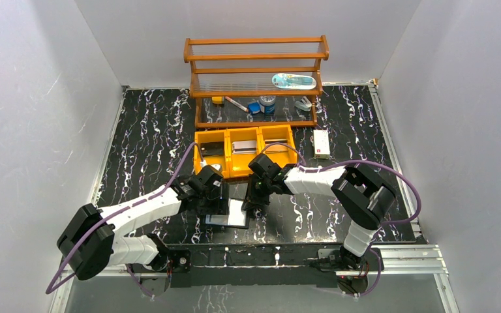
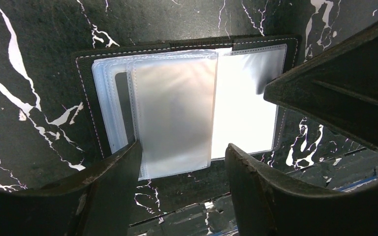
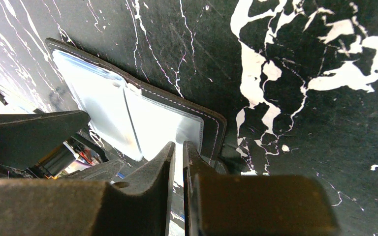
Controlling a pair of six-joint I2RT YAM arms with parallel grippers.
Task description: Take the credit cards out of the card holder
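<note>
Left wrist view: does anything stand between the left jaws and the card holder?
Nothing visible. The left gripper, jaws open, straddles the near edge of the clear sleeves of the card holder; the right gripper sits at the holder's right edge, off that path.

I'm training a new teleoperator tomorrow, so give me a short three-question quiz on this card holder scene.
1. True or false: the card holder lies folded shut on the table.
2. Multiple choice: whose jaws are spread wide? A) left gripper B) right gripper
3. Fill in: the yellow bin tray has ___ compartments.

Key: 1 false, it lies open with clear sleeves showing; 2 A; 3 three.
</note>
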